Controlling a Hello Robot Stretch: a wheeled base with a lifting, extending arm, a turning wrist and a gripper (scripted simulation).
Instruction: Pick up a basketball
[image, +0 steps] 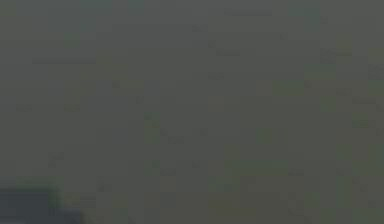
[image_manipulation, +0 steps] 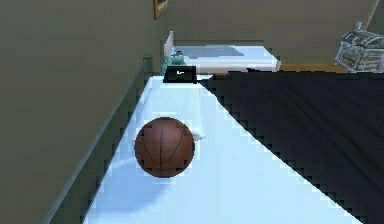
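In the arm side view a brown-orange basketball (image_manipulation: 165, 147) with dark seams lies on the pale blue sheet of a bed (image_manipulation: 235, 185), near the bed's left edge and close to the olive wall (image_manipulation: 70, 80). A white fold of bedding (image_manipulation: 198, 118) sits just behind the ball.
A dark blanket (image_manipulation: 310, 120) covers the bed's right half. At the bed's far end stand a small black box (image_manipulation: 181, 73) and a white table (image_manipulation: 235, 55). A grey crumpled thing (image_manipulation: 362, 48) sits at top right. A flat grey-green wall (image: 190, 110) faces the forward view.
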